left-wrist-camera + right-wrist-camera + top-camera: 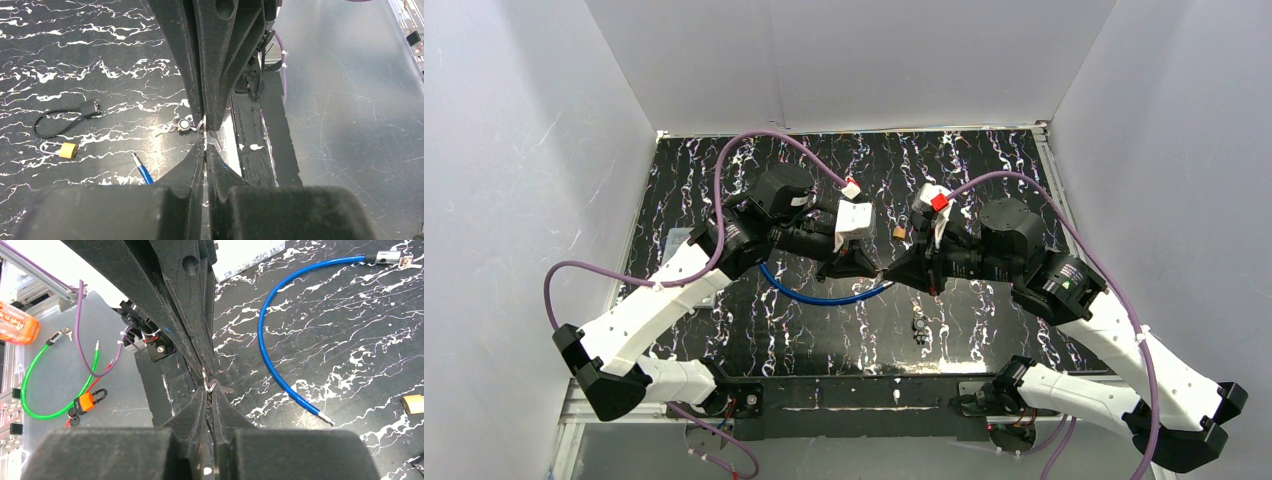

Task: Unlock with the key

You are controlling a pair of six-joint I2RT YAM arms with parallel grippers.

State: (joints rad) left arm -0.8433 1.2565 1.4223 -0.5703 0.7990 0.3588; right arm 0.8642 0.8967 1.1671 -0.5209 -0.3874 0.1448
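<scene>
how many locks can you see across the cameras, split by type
cable locks: 3 - blue cable lock, black cable lock, green cable lock
padlocks: 2 - brass padlock, orange padlock
total: 5

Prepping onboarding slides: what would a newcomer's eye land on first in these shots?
The left hand and right hand meet tip to tip above the middle of the black marbled table, both pinching a small metal key. Just near of them a blue cable curves across the table, and a small brass padlock lies on their far side.
</scene>
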